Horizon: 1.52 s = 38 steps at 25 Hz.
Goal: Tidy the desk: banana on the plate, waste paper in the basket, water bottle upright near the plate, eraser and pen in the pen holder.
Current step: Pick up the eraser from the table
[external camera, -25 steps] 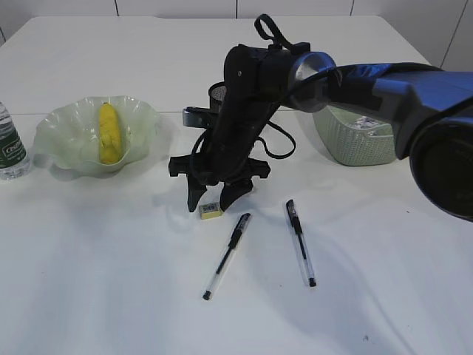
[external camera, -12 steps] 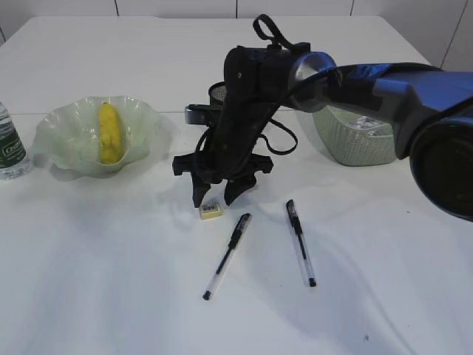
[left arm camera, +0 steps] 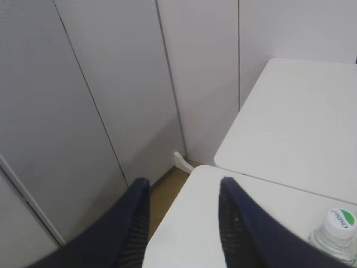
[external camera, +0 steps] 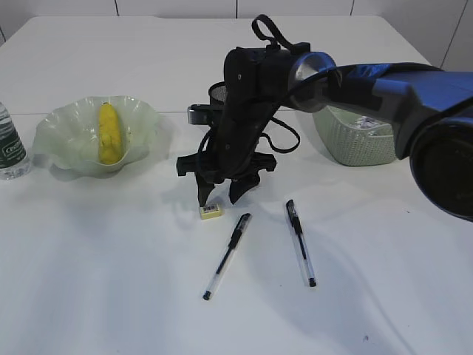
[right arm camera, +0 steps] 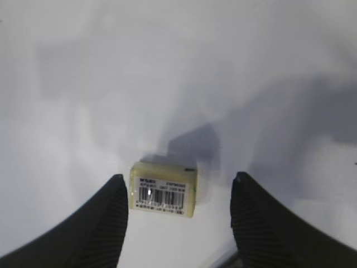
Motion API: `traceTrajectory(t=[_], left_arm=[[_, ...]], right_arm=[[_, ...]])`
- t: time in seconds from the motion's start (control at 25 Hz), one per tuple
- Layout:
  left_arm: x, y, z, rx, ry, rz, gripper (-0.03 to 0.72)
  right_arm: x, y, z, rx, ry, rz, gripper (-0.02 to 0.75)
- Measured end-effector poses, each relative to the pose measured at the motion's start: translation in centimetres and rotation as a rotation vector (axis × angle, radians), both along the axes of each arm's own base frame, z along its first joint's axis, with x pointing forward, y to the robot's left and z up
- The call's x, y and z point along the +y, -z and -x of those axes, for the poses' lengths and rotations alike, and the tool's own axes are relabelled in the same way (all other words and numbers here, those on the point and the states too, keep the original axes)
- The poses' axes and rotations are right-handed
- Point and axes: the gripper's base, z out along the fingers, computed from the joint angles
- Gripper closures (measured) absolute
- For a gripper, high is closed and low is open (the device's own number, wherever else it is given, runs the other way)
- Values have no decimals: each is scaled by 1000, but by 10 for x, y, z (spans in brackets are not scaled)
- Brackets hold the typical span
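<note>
The eraser [external camera: 211, 211] lies flat on the desk [external camera: 111, 281], barcode sleeve up. My right gripper [external camera: 220, 197] hovers open just above it. In the right wrist view the eraser [right arm camera: 163, 190] sits between the fingertips of my right gripper [right arm camera: 178, 184], closer to the left one and untouched. Two pens [external camera: 228, 255] [external camera: 301, 242] lie in front. The banana [external camera: 109, 133] rests in the plate [external camera: 63, 137]. The water bottle [external camera: 9, 151] stands upright left of the plate. Waste paper [external camera: 367, 123] is in the basket [external camera: 355, 144]. The pen holder [external camera: 216, 92] is mostly hidden behind the arm. My left gripper [left arm camera: 184, 192] is open and empty.
The left wrist view looks past the desk's corner to grey wall panels, a second white table [left arm camera: 290, 123] and the bottle's cap [left arm camera: 339, 219]. The right arm [external camera: 384, 89] reaches in from the right over the basket.
My right gripper has shifted slightly right and away from the camera over the eraser, staying open. The eraser and pens have not moved.
</note>
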Motion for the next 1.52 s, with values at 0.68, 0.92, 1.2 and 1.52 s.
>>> traceTrajectory(t=[0.68, 0.92, 1.2, 1.52], left_arm=[[0, 0, 0, 0, 0, 0, 412], [0, 0, 0, 0, 0, 0, 417], [0, 0, 0, 0, 0, 0, 419], [0, 0, 0, 0, 0, 0, 419]], right_arm=[[-2, 0, -1, -1, 19, 20, 327], [-1, 0, 2, 25, 10, 12, 328], [2, 0, 4, 41, 16, -13, 328], [2, 0, 3, 34, 17, -17, 328]])
